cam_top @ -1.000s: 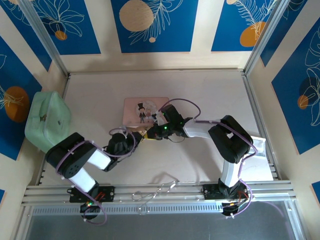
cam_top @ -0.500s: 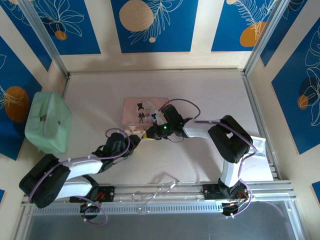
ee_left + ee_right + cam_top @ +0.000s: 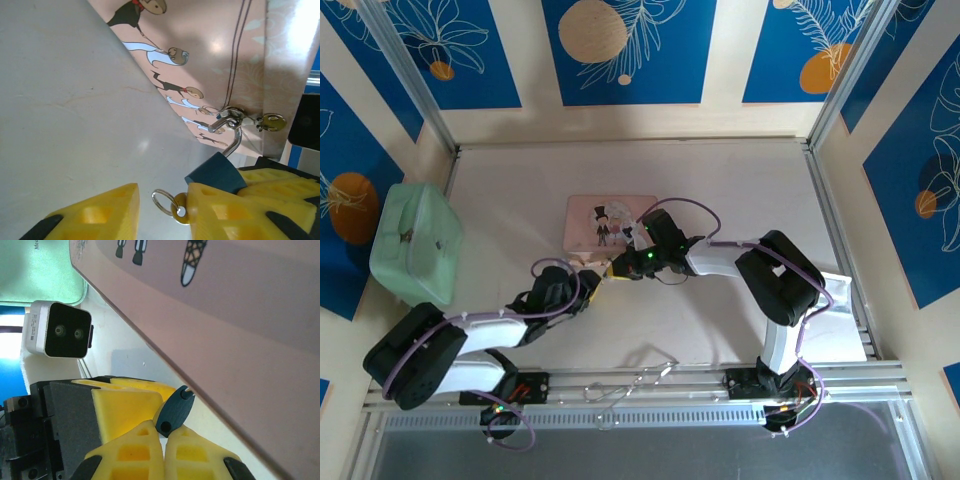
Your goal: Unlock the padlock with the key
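Clamped between the closed, ribbed yellow plastic fingers of the right gripper (image 3: 162, 434): a tiny dark teal-blue metal padlock (image 3: 216, 175), blocky and matte in the body, with a thin, curved silvery shackle. Sits at the near side wall of the flat pink picture tin (image 3: 210, 45), just above the pale table (image 3: 60, 100), in the space between the two grippers.

From the left wrist, lies tilted, with the long axis running from lower left to upper right. Points its shackle end up toward the tin, meeting the shiny silver hasp (image 3: 229, 117) there, and its flat bottom end down toward the left gripper (image 3: 164, 191). From the right wrist, shows as a slim rounded edge with two small round marks, slanting toward the tin's wall.

On the left side, yellow fingers slightly parted, with a gap between them and pressing on nothing. In that gap, a thin silver wire ring (image 3: 162, 202) carrying the small brass-coloured key (image 3: 180, 213), head against the inner face of one finger and just beside the padlock's body; blade hidden.

On the tin, a glossy surface with printed cartoon figures; on the table, a smooth, faintly scratched top.
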Robot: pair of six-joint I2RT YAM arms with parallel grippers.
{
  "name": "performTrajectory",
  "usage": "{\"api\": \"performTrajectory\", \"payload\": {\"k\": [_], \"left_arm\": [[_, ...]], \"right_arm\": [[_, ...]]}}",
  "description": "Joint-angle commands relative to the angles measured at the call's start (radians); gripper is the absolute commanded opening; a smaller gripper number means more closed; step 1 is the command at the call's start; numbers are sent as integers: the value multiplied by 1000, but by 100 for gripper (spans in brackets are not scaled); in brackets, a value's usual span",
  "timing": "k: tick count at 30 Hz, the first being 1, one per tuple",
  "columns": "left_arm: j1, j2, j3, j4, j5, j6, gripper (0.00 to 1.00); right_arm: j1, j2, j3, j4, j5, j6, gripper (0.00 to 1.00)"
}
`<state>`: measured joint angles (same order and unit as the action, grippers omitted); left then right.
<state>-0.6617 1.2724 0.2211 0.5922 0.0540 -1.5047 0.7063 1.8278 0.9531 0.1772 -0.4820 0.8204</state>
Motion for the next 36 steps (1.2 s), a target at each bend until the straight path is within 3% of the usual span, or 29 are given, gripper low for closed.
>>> {"api": "performTrajectory", "payload": {"k": [1, 14, 17, 20, 23, 26, 29, 33, 36], "left_arm": [[-17, 14, 29, 23, 15, -21, 32], [-28, 193, -8, 362, 2, -114, 23], [-27, 173, -17, 350, -14, -111, 22], [-27, 69, -35, 211, -42, -74, 17], [-24, -119, -42, -35, -74, -1, 16], [-16, -373, 19, -456, -131, 107, 25], [18, -552, 63, -728, -164, 172, 36], [110, -656, 25, -791, -80, 168, 36], [147, -644, 21, -777, -26, 203, 39]], "right_arm": [[7, 59, -31, -68, -76, 92, 0], [10, 70, -22, -67, -75, 94, 0], [10, 58, -22, -89, -53, 90, 0], [18, 2, -17, -204, 95, 80, 3], [56, -75, 8, -351, 309, 80, 22], [125, -151, 6, -400, 529, 147, 33], [197, -193, -31, -343, 694, 221, 42], [256, -102, 26, -355, 791, 265, 44], [225, -33, 69, -341, 704, 255, 47]]}}
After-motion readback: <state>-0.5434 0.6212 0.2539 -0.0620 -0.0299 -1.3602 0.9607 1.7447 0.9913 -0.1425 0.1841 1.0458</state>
